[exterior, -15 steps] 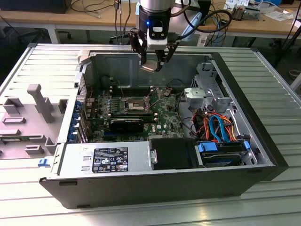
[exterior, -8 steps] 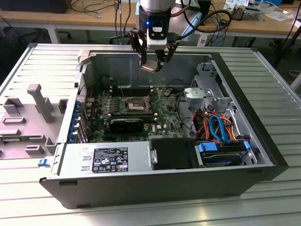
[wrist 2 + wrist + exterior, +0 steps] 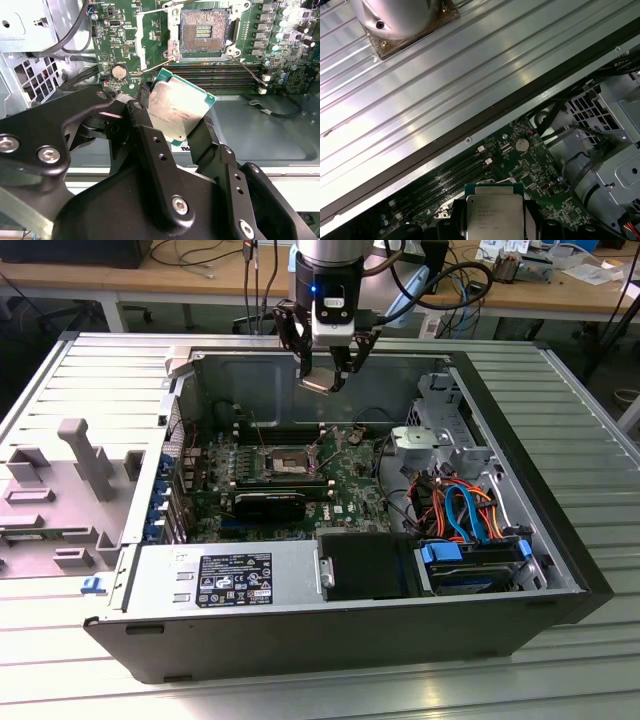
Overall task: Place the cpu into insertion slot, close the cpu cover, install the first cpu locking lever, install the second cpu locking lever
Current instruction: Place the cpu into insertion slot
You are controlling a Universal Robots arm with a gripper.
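- The gripper (image 3: 325, 375) hangs over the rear half of the open computer case (image 3: 560, 502), fingers clamped on two opposite edges of the cpu (image 3: 318, 383).
- In the second wrist view the cpu (image 3: 180, 107) sits tilted between the black fingers (image 3: 150, 135), silver top showing and green border visible on its free edges.
- The cpu is in the air, touching nothing but the fingers, with open room below and to every side of it. In the exterior view it is above and behind the insertion slot (image 3: 287, 460).
- The insertion slot (image 3: 202, 31) lies uncovered, its dark, gold-tinted contact field exposed inside the silver rim.
- The cpu cover appears to stand raised at one edge of the slot, though the views are too poor to confirm it.
- Long black memory slots (image 3: 215, 75) run just beside one edge of the insertion slot, between it and the held cpu in the second wrist view.
- In the exterior view a black graphics card (image 3: 270, 505) lies near the front edge of the slot, and cable bundles (image 3: 465, 505) crowd the exterior view's right of the case.
- The case rests on a ribbed metal table (image 3: 580, 380).
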